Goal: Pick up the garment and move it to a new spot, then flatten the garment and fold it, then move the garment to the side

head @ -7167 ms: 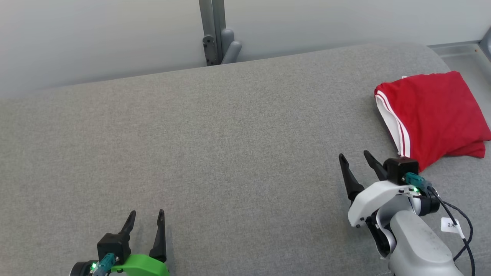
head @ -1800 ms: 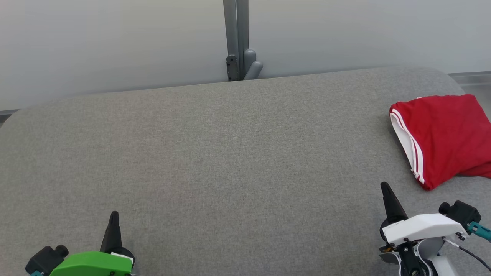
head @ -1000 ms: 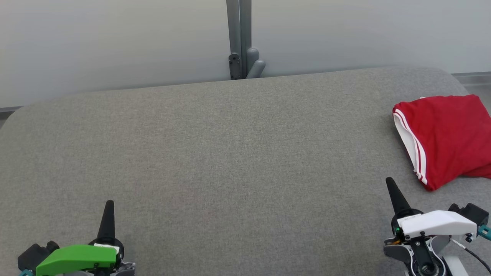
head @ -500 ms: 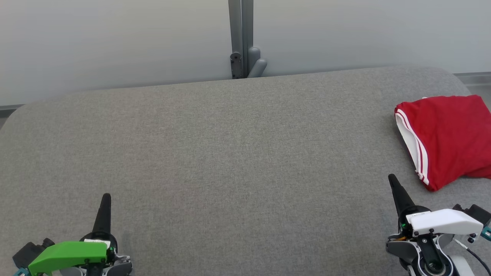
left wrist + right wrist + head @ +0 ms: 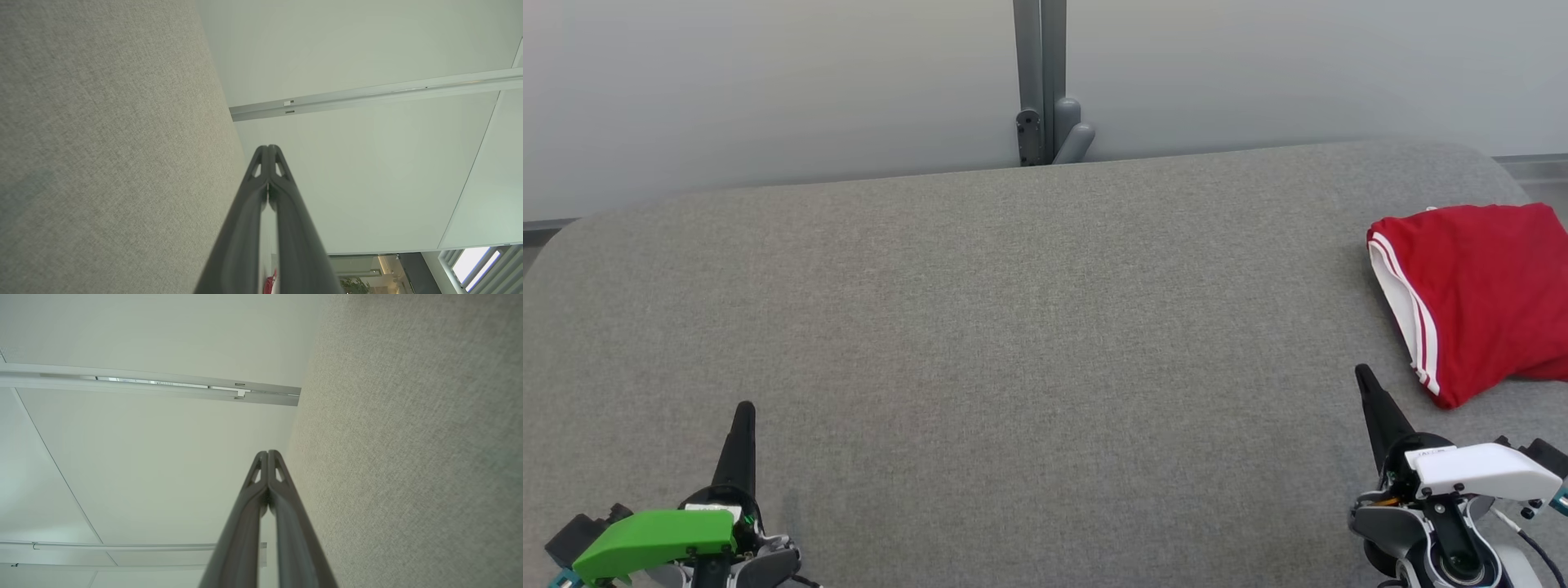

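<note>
Head view: the left hand (image 5: 745,406) and right hand (image 5: 1362,371) have been drawn back, fingers pressed together on nothing. The folded red garment (image 5: 1478,302) is left on the table (image 5: 1013,327) just beyond the right hand, well apart from the left; the task is judged finished.

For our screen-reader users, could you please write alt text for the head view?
A folded red garment with white trim lies at the right edge of a grey fabric surface. The left gripper and right gripper rest shut at the lower corners, both apart from the garment.
</note>
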Robot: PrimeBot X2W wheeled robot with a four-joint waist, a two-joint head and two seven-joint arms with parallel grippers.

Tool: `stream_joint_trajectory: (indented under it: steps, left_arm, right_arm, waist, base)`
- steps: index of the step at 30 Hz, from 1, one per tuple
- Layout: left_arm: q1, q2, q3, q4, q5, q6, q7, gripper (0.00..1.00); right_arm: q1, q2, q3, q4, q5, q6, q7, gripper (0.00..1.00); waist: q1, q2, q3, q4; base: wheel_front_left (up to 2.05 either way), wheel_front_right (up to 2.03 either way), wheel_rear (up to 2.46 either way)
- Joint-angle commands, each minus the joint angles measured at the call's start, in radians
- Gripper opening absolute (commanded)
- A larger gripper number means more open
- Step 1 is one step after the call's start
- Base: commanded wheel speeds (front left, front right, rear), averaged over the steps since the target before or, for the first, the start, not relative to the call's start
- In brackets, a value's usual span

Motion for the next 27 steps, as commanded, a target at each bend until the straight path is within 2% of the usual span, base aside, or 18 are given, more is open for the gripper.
stream_joint_trajectory:
  steps: [1,19,27]
  left_arm:
    - [-0.018,0.006,0.007,-0.009,-0.019,-0.007,0.005,0.0]
    - [-0.023,0.007,0.019,-0.027,-0.13,-0.01,0.036,0.0]
    - [-0.022,0.007,0.019,-0.026,-0.13,-0.01,0.037,0.0]
  right_arm:
    - [0.004,-0.005,-0.005,-0.01,0.024,0.0,0.008,0.0]
    - [0.008,-0.005,-0.021,-0.027,0.147,0.0,0.038,0.0]
    - [0.008,-0.005,-0.021,-0.026,0.146,0.0,0.038,0.0]
  waist:
    - [0.0,0.0,0.0,0.001]
    - [0.0,0.0,0.004,0.007]
    - [0.0,0.0,0.004,0.008]
  base:
    - [0.0,0.0,0.0]
    - [0.0,0.0,0.0]
    - [0.0,0.0,0.0]
